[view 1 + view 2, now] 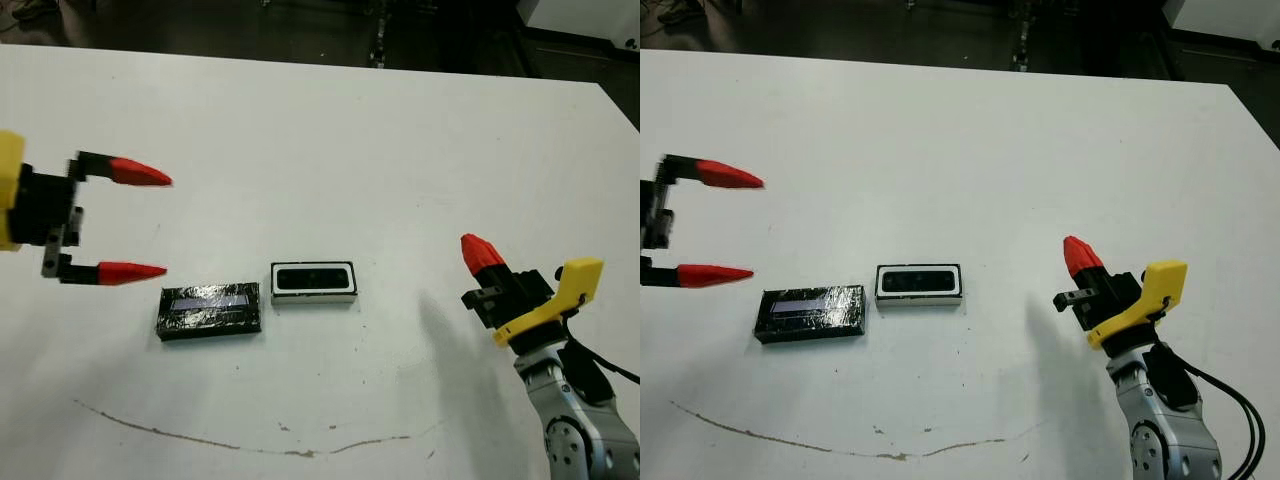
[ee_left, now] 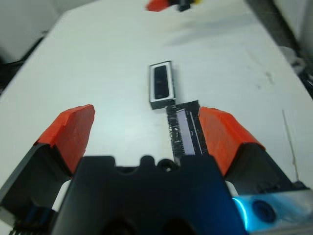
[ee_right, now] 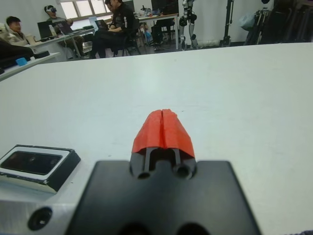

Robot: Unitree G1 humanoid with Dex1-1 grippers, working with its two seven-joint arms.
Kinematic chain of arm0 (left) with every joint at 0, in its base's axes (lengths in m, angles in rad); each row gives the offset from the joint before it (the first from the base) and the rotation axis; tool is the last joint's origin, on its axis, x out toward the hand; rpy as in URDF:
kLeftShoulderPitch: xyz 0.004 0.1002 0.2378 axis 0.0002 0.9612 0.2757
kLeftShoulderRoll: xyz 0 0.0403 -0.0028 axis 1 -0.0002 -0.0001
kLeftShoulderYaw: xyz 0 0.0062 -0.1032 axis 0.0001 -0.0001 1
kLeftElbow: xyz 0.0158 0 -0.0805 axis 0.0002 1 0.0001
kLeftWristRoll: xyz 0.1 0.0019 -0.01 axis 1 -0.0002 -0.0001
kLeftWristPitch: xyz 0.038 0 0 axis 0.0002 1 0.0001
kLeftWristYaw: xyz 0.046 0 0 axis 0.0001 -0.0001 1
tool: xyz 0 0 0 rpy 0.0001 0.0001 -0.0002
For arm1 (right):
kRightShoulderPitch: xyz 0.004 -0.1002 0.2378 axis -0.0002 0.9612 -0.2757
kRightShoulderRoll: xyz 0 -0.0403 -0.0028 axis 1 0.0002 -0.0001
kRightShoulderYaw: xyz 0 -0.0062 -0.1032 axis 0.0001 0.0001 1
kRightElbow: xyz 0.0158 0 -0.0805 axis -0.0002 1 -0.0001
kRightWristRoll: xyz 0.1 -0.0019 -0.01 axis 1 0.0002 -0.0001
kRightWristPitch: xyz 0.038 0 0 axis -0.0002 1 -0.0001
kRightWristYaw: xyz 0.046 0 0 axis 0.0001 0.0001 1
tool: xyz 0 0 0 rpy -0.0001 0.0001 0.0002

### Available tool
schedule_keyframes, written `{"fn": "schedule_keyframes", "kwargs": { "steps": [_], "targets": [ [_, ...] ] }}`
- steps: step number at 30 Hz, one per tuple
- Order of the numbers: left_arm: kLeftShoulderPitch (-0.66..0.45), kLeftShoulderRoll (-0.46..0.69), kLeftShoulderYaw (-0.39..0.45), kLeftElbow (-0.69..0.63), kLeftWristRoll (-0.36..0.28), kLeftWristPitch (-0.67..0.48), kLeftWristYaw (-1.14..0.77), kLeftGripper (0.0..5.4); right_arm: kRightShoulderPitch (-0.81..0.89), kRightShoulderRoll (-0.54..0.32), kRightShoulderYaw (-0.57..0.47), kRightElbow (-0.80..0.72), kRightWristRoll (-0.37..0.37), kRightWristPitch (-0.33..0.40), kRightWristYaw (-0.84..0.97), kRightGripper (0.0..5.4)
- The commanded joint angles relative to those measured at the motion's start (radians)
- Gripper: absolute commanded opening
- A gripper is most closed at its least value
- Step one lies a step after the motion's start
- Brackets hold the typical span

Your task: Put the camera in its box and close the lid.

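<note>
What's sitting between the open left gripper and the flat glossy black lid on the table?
Nothing visible. The left gripper hovers open just to the robot's left of the flat glossy black lid, with only bare white table between them. The white-rimmed box lies on the lid's far side.

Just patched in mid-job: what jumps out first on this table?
Two small things lie side by side near the table's middle: the white-rimmed box with the camera already inside, and the glossy black lid just to its left, apart from it. The left gripper hangs wide open beside the lid; the right gripper, shut and empty, sits off to the right.
</note>
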Motion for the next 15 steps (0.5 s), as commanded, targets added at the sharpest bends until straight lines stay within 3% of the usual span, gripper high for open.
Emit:
{"fn": "schedule_keyframes", "kwargs": {
  "steps": [1,4,15],
  "targets": [
    [-0.015,0.025,-0.076,0.011,0.003,-0.018,-0.008,5.40,0.010,-0.015,-0.007,0.015,0.000,-0.017,0.002,0.01],
    [-0.016,0.018,-0.113,-0.008,0.003,-0.004,-0.008,5.40,0.012,-0.013,-0.005,0.015,0.000,-0.018,0.000,0.01],
    [0.075,-0.047,-0.093,-0.032,-0.019,0.058,-0.008,5.40,0.013,-0.013,-0.002,0.014,0.008,-0.009,0.001,0.01]
  ]
}}
